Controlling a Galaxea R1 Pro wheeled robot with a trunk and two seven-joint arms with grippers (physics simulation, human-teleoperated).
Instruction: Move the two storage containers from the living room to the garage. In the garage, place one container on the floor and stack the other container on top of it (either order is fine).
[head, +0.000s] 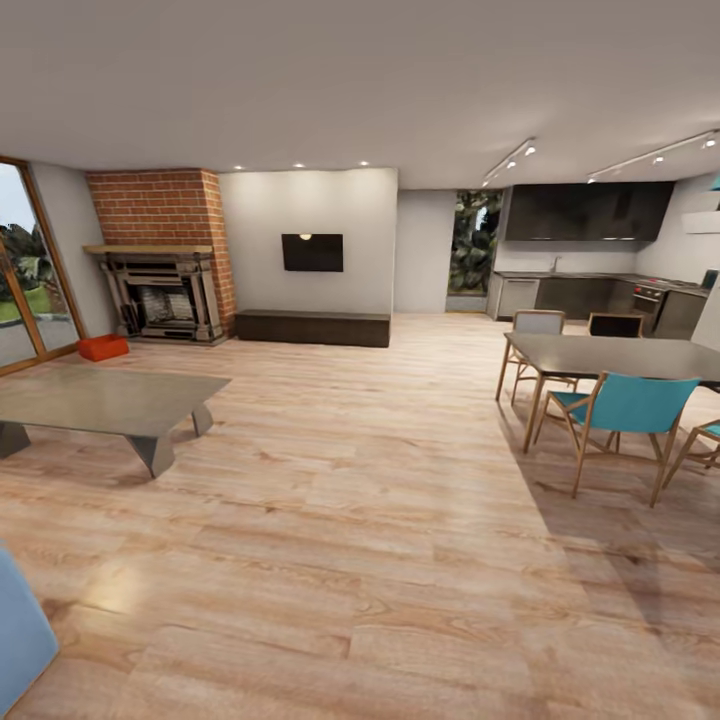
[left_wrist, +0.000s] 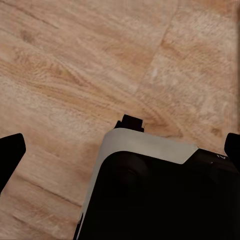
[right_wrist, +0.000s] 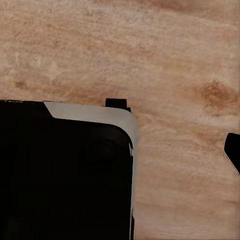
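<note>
One orange-red storage container (head: 103, 347) sits on the light wood plank floor of the living room, far off at the left, between the glass doors and the brick fireplace (head: 161, 291). The garage is out of view. In the left wrist view my left gripper (left_wrist: 120, 150) hangs open over the planks, with its dark fingertips (left_wrist: 11, 150) at both edges and nothing between them. In the right wrist view my right gripper (right_wrist: 122, 150) also looks spread over bare planks; one fingertip (right_wrist: 233, 150) shows at the edge, the other is lost against my dark base.
A low grey coffee table (head: 110, 400) stands left of centre, between me and the container. A dark dining table (head: 610, 355) with teal chairs (head: 625, 405) is at the right. A blue sofa corner (head: 20, 630) is at the near left. Wide wood floor runs down the middle.
</note>
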